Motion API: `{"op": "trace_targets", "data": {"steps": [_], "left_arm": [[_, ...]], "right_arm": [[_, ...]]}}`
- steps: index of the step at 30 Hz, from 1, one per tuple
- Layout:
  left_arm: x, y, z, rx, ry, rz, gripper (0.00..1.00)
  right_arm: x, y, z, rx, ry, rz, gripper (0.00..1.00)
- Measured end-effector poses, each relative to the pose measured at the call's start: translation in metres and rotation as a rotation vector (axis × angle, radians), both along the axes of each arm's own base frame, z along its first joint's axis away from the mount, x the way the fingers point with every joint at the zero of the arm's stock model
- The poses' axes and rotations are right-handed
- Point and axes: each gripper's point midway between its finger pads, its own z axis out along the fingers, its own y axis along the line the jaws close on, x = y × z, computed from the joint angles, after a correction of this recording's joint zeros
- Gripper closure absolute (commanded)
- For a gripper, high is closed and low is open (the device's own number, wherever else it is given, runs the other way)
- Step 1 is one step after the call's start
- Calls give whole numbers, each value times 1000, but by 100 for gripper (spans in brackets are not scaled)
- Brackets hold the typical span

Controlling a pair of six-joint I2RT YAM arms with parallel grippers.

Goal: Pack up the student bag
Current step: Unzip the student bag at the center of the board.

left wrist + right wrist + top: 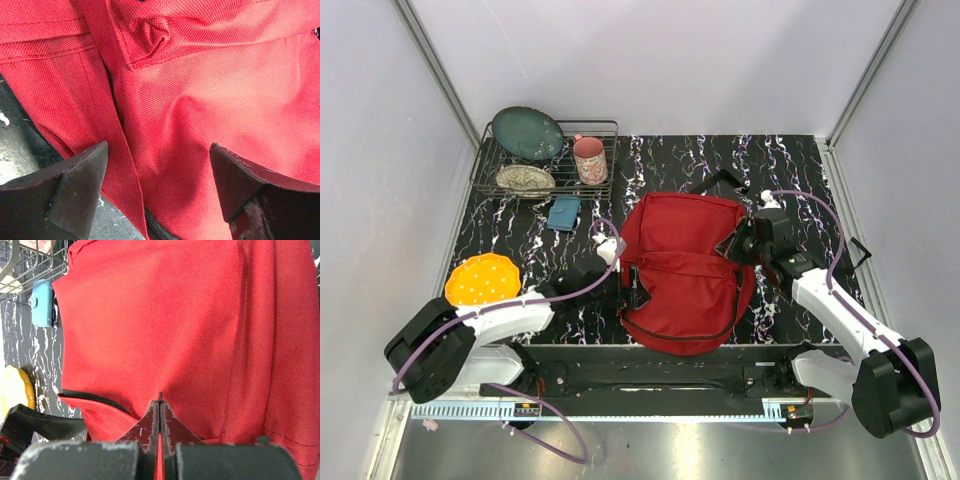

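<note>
The student bag, a large red backpack with black zippers, lies flat in the middle of the black marbled table. My left gripper is at the bag's left edge. In the left wrist view it is open, its jaws wide apart over red fabric and a bit of black zipper. My right gripper is at the bag's upper right side. In the right wrist view it is shut, with a thin black tab of the bag pinched at its tips.
A wire rack at the back left holds a teal plate, a pink cup and a speckled dish. A small blue case lies before it. An orange plate sits at the left edge.
</note>
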Motion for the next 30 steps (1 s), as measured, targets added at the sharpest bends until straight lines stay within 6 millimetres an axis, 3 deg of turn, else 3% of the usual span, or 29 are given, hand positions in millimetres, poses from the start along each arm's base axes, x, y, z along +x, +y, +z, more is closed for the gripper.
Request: {"op": "trace_targets", "data": {"steps": [8,18,26,30], "left_arm": [[-1,-4,1,-15,-1,-18,24],[-3,-11,11,-52,-20,-46,24],[-3,-12,16,-65,-32,-50,24],[-2,-12,16,-66,-33,-49,25]], "right_arm": [[-2,23,-2,-8,21,47,100],[11,36,2,-45,12,20,100],[20,63,-3,-60,38,61,100],[22,68,-1,-61,35,54,100]]}}
